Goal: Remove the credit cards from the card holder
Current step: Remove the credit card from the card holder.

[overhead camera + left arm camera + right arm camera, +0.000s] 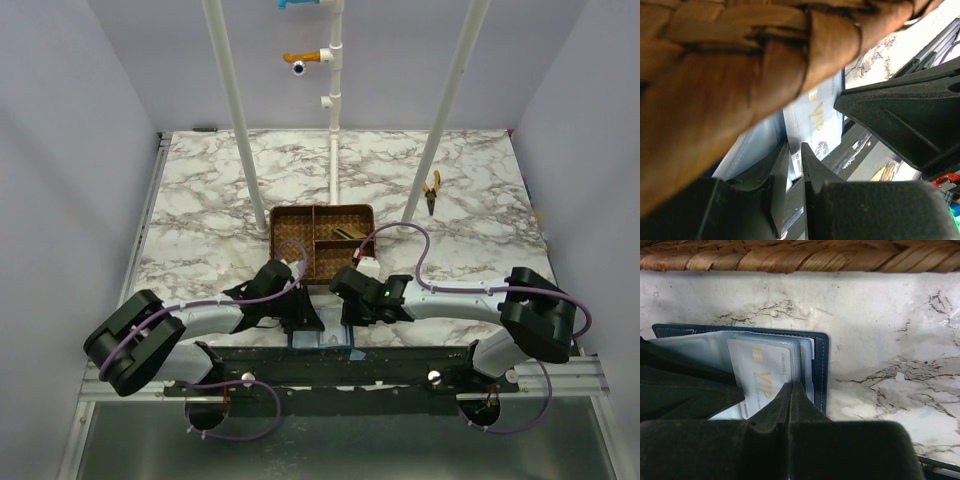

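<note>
Card holder (820, 365) navy, tray (790, 257) brown, table (880, 320) white-and-grey marbled.

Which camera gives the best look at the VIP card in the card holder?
Right wrist: the VIP card lies face-up in the open card holder, lettering legible, only its lower edge covered. Left wrist shows a slanted strip of it below the wicker tray. Top external shows it only small, lettering not legible.

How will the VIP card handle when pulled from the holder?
The card looks thin, flat and glossy: probably stiff, light, slippery. It sits in clear sleeves that may cling or lift with it. The thin holder could slide along.
</note>
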Action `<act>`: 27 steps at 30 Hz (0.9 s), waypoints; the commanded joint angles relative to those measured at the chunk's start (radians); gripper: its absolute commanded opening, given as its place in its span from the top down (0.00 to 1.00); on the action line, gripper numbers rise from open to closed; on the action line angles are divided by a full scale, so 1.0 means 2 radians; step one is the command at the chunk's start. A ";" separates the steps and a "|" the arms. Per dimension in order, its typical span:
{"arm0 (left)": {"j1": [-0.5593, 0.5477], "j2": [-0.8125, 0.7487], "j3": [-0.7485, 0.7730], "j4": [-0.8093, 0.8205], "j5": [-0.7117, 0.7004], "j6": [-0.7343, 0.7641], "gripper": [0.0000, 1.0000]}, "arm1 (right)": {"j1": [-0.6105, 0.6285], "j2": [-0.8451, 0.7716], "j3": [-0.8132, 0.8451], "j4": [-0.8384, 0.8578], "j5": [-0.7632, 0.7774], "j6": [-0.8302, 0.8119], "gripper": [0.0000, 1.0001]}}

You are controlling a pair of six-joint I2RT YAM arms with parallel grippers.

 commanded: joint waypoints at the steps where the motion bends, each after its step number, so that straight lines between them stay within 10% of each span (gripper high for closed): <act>1: -0.007 0.024 -0.011 0.016 0.007 0.003 0.80 | 0.014 0.037 -0.013 -0.010 -0.001 0.017 0.99; 20: -0.007 0.033 -0.014 0.012 0.011 0.012 0.70 | 0.018 0.042 -0.008 -0.020 0.006 0.022 0.99; 27: -0.006 0.022 -0.019 0.056 0.032 -0.031 0.84 | 0.025 0.050 -0.005 -0.021 0.007 0.023 0.99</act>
